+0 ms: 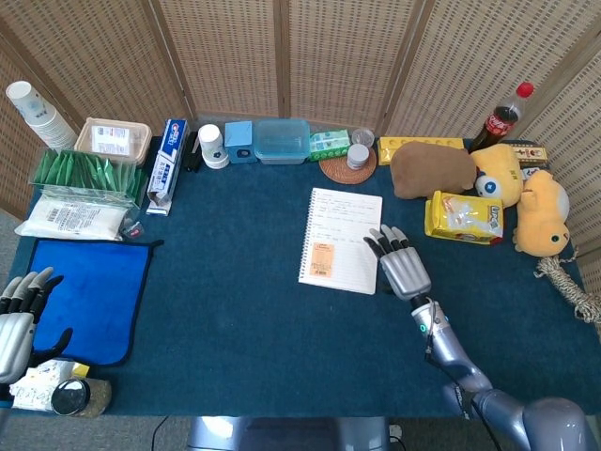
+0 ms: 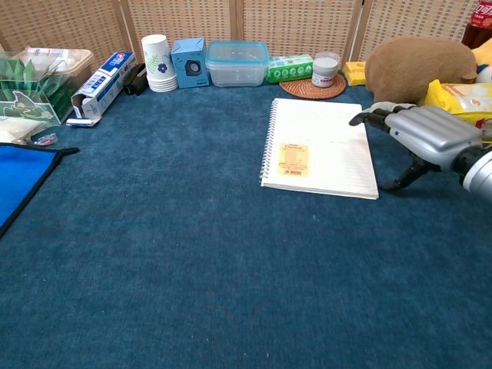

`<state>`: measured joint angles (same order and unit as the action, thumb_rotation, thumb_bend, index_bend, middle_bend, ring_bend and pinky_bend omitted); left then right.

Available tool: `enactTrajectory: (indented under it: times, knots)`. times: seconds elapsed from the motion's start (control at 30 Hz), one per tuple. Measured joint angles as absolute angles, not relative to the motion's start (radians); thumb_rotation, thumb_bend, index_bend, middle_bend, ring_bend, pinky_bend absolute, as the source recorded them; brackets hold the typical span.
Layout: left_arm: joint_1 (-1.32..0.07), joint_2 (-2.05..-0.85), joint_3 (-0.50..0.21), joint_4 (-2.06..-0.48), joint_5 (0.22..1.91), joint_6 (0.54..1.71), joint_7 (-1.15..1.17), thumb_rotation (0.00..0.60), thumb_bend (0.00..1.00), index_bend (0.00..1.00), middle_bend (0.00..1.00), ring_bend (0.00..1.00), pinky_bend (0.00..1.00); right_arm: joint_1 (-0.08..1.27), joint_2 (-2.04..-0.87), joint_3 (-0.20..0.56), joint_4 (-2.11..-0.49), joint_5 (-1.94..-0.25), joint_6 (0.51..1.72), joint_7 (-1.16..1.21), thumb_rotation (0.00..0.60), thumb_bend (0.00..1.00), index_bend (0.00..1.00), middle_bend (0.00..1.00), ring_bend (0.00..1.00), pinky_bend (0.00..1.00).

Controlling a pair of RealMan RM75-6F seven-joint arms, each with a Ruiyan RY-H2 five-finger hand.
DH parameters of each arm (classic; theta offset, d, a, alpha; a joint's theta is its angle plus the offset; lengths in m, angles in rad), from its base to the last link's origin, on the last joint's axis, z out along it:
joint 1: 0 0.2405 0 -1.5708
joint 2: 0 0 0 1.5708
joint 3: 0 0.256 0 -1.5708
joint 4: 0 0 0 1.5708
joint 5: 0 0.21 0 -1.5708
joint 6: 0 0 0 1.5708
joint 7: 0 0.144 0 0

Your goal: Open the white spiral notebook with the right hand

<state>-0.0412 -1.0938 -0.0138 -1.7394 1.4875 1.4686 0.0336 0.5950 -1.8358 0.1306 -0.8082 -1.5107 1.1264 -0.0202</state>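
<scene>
The white spiral notebook (image 1: 340, 239) (image 2: 319, 147) lies closed and flat on the blue table cover, spiral along its left side, with an orange label near its lower left. My right hand (image 1: 400, 262) (image 2: 419, 137) hovers at the notebook's right edge, fingers spread and empty, the fingertips over the page margin and the thumb hanging down toward the mat just off the lower right corner. My left hand (image 1: 17, 319) hovers open at the far left beside the blue cloth, holding nothing.
A brown plush (image 1: 430, 169), a yellow snack bag (image 1: 464, 217) and a yellow toy (image 1: 535, 211) crowd the right side. Along the back stand a cola bottle (image 1: 501, 116), a clear box (image 1: 281, 141), a coaster with a jar (image 1: 349, 162) and a toothpaste box (image 1: 166, 164). A blue cloth (image 1: 84, 296) lies at left.
</scene>
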Motion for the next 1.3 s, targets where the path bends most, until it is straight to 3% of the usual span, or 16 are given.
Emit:
enactTrajectory:
  times: [0.7, 1.3]
  knots:
    - [-0.031, -1.112, -0.005, -1.687, 1.48, 1.471, -0.026, 0.6, 0.3, 0.19, 0.07, 0.02, 0.0, 0.666, -1.862, 0.172, -0.856, -1.485, 1.122, -0.102, 0.6, 0.08, 0.11, 0.15, 0.03, 0.12]
    - [-0.008, -1.127, 0.003, -1.647, 1.484, 1.496, -0.079, 0.6, 0.3, 0.19, 0.07, 0.02, 0.0, 0.765, -1.935, 0.275, -0.84, -1.445, 1.179, -0.127, 0.6, 0.09, 0.11, 0.15, 0.06, 0.12]
